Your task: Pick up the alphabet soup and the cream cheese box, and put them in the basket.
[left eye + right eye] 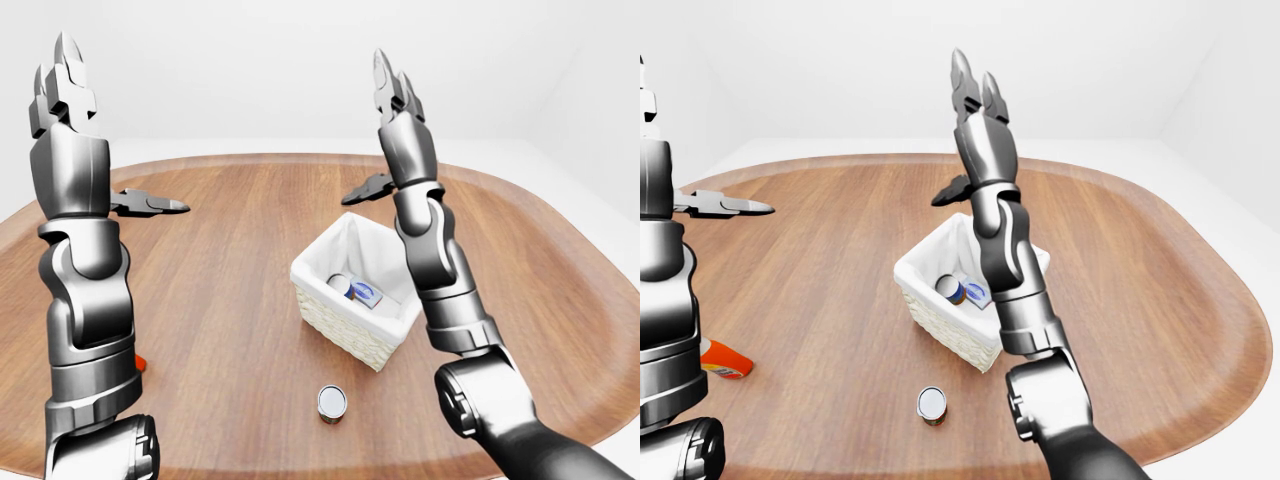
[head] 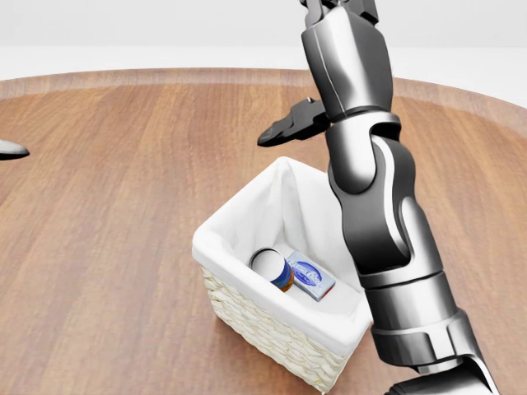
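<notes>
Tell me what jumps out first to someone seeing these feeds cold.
Two grey metal arms raised upright, the left hand and right hand open and empty, high in the left-eye view. Between them on the oval wooden table sits a white-lined woven basket already holding a soup can and a small blue-and-white cream cheese box.

Basket (image 2: 247, 247) on wooden desk (image 2: 107, 214): alphabet soup (image 2: 272, 268) and cream cheese box (image 2: 310, 277) inside, touching. Right arm (image 2: 375, 206) upright beside it.

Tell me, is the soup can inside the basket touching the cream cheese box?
Touching. The head view shows the soup can leaning directly against the cream cheese box at the bottom of the basket, with no gap between them.
</notes>
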You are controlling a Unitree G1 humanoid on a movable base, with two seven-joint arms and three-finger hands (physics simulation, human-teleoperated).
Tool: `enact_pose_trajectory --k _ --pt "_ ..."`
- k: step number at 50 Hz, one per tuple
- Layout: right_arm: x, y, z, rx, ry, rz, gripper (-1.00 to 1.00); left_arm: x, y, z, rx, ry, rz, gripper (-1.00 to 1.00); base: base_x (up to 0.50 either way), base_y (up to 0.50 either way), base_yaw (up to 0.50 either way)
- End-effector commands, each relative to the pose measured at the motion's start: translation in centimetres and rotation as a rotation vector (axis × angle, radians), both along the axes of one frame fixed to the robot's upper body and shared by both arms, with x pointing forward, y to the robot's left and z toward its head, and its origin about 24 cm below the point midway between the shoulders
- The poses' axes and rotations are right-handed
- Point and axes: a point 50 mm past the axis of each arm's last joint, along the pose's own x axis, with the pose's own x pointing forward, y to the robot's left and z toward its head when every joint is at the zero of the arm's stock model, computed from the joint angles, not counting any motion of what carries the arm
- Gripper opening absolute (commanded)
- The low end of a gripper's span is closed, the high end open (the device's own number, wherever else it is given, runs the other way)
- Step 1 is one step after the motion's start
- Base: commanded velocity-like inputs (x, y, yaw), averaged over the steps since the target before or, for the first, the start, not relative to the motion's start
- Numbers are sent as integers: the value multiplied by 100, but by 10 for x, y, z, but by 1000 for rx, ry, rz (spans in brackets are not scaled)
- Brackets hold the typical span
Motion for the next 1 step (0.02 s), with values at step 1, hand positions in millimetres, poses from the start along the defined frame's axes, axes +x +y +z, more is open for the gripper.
enact_pose_trajectory --k 1 --pt "-38 5 43 -11 -223 33 100 0 0 0 1 -1 -1 100 0 0 0"
